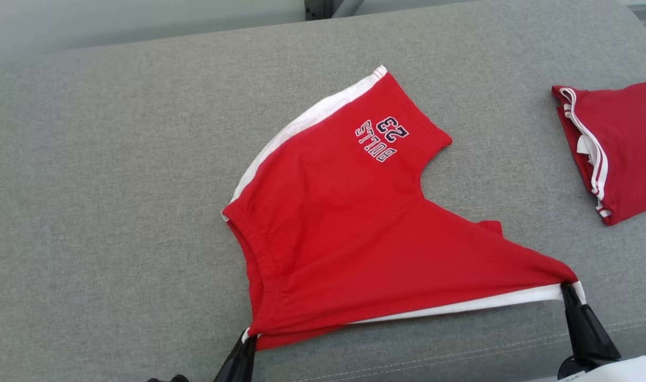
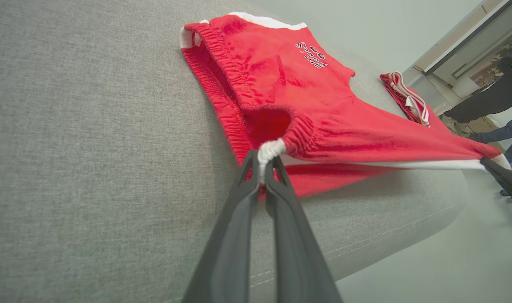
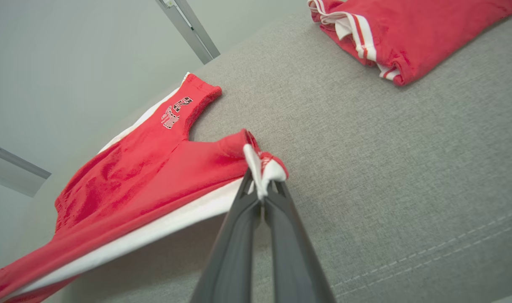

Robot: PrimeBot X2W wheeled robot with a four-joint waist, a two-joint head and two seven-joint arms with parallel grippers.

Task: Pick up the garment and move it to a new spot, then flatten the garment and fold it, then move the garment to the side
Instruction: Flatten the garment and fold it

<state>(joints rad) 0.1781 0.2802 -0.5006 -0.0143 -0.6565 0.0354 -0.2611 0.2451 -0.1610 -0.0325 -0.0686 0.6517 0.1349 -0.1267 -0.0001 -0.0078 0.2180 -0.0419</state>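
A pair of red shorts with white side stripes and a "BULLS 23" print lies on the grey cushion. My left gripper is shut on the waistband corner at the near left. My right gripper is shut on the hem corner of the near leg, at the right. The near edge with its white stripe is stretched taut between the two grippers and lifted a little off the cushion. The far leg with the print lies flat.
A folded red garment with white stripes lies at the cushion's right edge. The cushion's front edge with its stitched seam runs just to the near side of the gripper tips. The left wrist view shows people's legs past the cushion.
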